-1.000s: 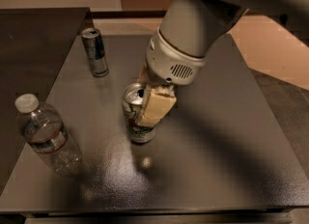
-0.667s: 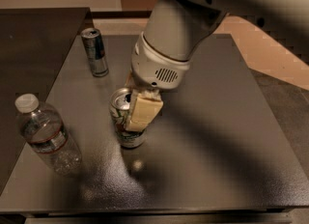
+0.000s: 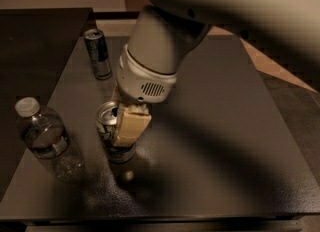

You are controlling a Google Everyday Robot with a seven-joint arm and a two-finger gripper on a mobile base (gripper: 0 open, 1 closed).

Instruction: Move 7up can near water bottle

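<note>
camera view: i'm opening the gripper at the can (image 3: 106, 121), low over the table (image 3: 215, 141), near the bottle (image 3: 47, 141). judging transport almost done; next move is needing gentle move clear of the can.

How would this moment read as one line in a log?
gripper: opening at 7up can, table centre-left | bottle: upright, left of can, apart | dark can: upright, far left

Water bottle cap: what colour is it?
White water bottle cap, camera view; the gripper is opening at the 7up can.
</note>
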